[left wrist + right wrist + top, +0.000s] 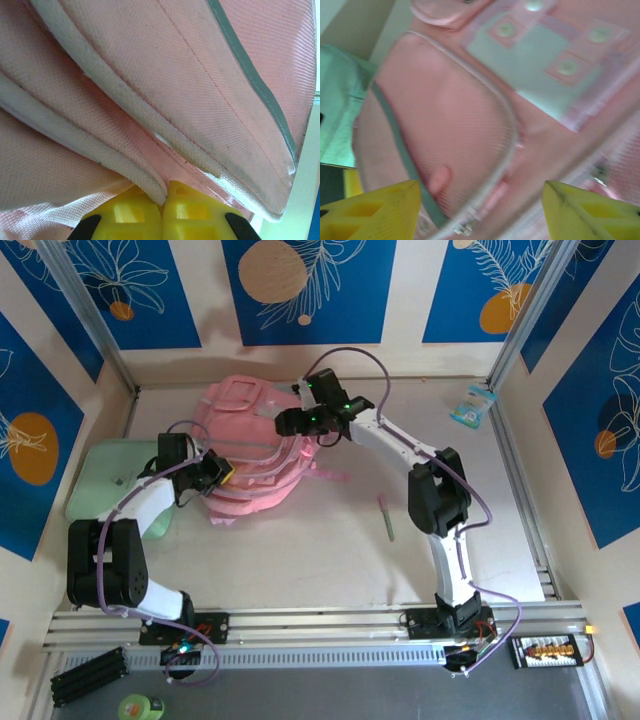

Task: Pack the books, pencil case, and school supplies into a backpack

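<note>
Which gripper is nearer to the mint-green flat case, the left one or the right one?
Left. The left gripper pinches the edge of the pink backpack, close beside the mint-green case. The right gripper is above the backpack, farther from the case.

Mint-green case [103,478], small packet [472,405]

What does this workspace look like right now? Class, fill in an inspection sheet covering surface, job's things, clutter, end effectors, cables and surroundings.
Surface: beige table, smooth.
Job's things: pink backpack lying left of centre; green pen loose on the table to its right.
Clutter: mint-green case at the left edge; blue-and-white packet at far right.
End effectors: left end effector shut on a backpack seam; right end effector open above the backpack.
Cables: purple cables along both arms.
Surroundings: blue leaf-patterned panels on the walls.
</note>
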